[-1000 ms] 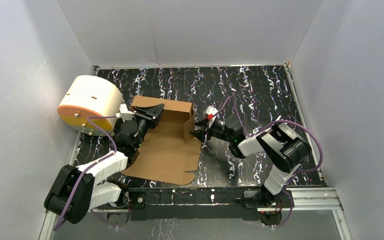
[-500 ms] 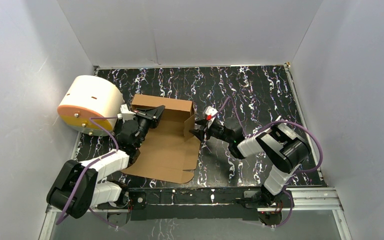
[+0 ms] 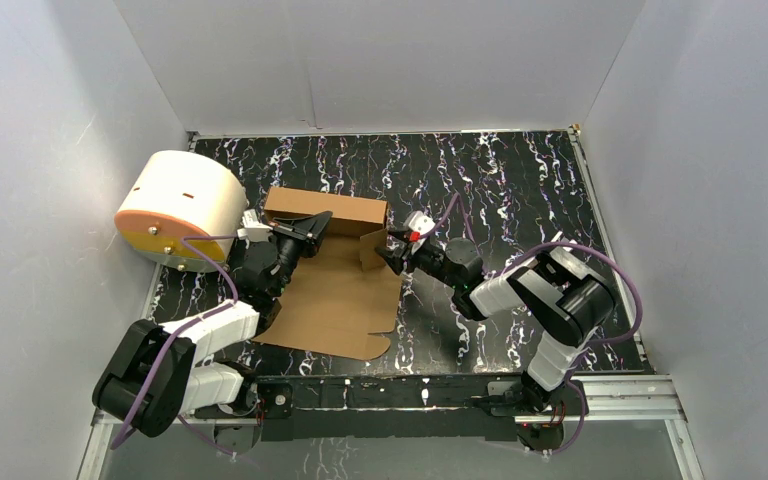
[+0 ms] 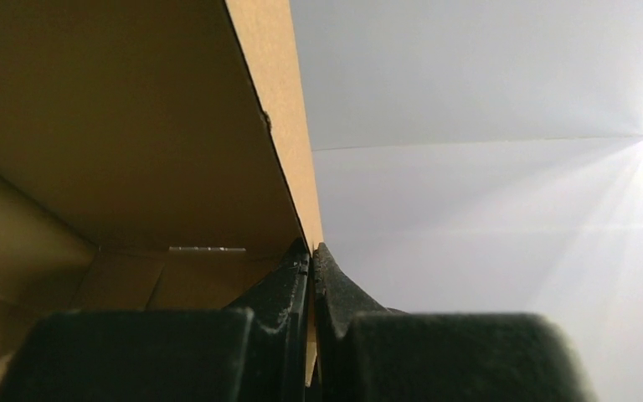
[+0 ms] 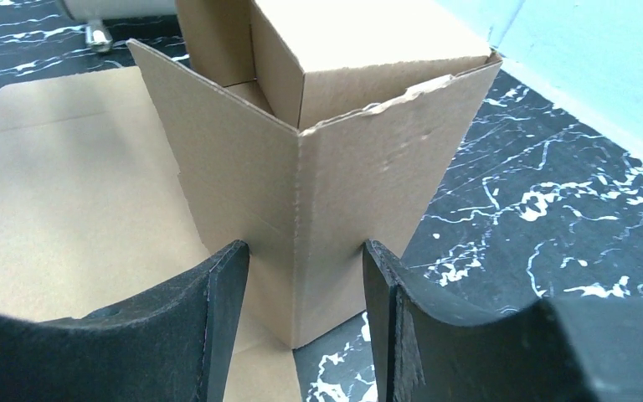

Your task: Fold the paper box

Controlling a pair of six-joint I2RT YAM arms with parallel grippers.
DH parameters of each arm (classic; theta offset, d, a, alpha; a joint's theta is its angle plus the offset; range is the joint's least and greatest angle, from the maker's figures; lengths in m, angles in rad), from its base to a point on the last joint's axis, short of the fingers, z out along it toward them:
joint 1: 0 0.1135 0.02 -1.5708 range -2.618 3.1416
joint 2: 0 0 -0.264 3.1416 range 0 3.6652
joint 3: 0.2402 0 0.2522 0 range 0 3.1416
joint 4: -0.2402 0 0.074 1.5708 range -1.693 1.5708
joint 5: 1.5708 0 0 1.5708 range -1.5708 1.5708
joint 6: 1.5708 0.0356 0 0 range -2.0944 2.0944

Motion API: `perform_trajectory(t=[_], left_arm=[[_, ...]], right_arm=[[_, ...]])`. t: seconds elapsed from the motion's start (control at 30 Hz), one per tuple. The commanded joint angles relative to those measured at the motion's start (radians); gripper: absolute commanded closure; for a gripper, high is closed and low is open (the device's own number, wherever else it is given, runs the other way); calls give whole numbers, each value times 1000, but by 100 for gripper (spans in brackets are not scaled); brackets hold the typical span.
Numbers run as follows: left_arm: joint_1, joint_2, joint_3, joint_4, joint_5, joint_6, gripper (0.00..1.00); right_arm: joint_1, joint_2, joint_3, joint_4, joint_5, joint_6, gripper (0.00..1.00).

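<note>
Since a second earlier, the left gripper (image 3: 312, 222) had clamped fully shut on the top edge of the paper box's (image 3: 335, 295) far wall. Its arm reached forward beside the cream cylinder (image 3: 182, 205). The box lay on the left half of the table (image 3: 520, 190), its near edge drawn slightly away. The right gripper (image 3: 392, 252), reaching left, had moved farther from its base, its jaws half-spread and pressing the folded right corner.

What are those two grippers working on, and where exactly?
Both are at the paper box: the left gripper pinches a raised wall's edge; the right gripper has a folded upright corner between its open jaws.
</note>
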Motion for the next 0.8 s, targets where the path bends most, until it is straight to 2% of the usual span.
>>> perform_trajectory(t=[0.0, 0.27, 0.6, 0.77], left_arm=[[-31, -24, 2, 47, 18, -10, 100], [-68, -22, 1, 46, 14, -21, 100], [-112, -9, 1, 46, 17, -48, 100], [-131, -12, 5, 47, 22, -54, 100]], right_arm=[[12, 31, 51, 173, 110, -43, 40], [33, 86, 74, 262, 230, -99, 42], [32, 133, 109, 366, 297, -133, 58], [33, 126, 115, 387, 317, -141, 70]])
